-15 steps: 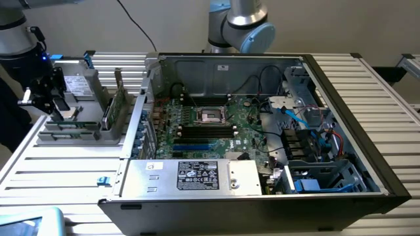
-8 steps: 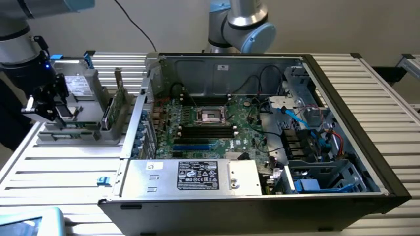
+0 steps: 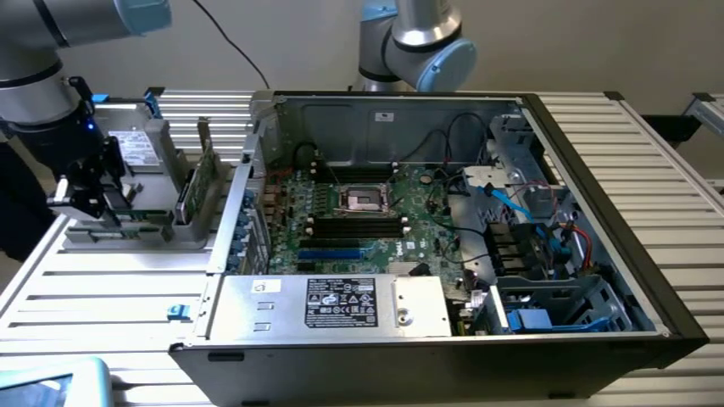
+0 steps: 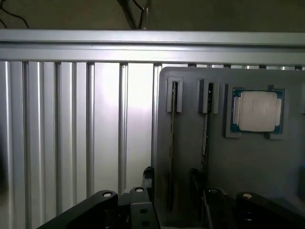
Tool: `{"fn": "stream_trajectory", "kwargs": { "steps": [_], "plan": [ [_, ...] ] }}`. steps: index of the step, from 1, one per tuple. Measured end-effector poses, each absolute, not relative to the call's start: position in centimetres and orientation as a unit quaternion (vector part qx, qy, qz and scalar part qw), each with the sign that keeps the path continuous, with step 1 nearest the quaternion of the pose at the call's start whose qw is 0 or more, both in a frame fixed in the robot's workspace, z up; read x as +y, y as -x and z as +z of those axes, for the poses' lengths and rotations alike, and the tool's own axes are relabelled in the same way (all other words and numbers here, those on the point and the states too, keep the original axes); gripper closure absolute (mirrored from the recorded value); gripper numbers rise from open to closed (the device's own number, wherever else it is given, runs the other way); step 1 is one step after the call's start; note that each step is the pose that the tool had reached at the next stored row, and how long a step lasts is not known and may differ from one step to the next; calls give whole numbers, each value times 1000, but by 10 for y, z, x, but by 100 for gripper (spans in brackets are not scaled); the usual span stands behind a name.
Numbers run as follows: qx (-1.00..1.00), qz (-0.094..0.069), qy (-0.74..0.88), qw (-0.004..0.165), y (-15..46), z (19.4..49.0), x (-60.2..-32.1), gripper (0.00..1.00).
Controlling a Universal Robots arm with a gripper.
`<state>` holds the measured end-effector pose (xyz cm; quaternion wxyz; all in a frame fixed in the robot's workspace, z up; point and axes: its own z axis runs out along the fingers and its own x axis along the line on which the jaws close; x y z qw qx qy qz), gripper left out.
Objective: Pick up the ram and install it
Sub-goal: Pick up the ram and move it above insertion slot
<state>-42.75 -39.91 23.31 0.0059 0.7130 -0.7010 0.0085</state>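
In the wrist view two ram sticks stand on edge in slots of a grey holder (image 4: 248, 162). One ram (image 4: 171, 143) runs between my fingertips, the other ram (image 4: 205, 138) lies just beside it. My gripper (image 4: 171, 183) is open, one dark finger (image 4: 148, 177) on each side of the first stick, and I cannot tell whether they touch it. In the exterior view my gripper (image 3: 93, 203) hangs low over the holder (image 3: 136, 233) at the exterior view's left. The black memory slots (image 3: 356, 225) sit in the middle of the motherboard.
A square silver processor chip (image 4: 257, 111) rests in the holder beside the sticks. A grey drive (image 3: 134, 148) and an upright green board (image 3: 203, 180) stand on the holder. The open computer case (image 3: 588, 153) lies to the exterior view's right on the ribbed aluminium table (image 3: 102, 288).
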Motion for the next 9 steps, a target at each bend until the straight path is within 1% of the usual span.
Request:
{"fn": "stream_trajectory", "kwargs": {
  "steps": [9],
  "plan": [
    [-701,9,-713,6,427,217,-399,57]
  ]
}}
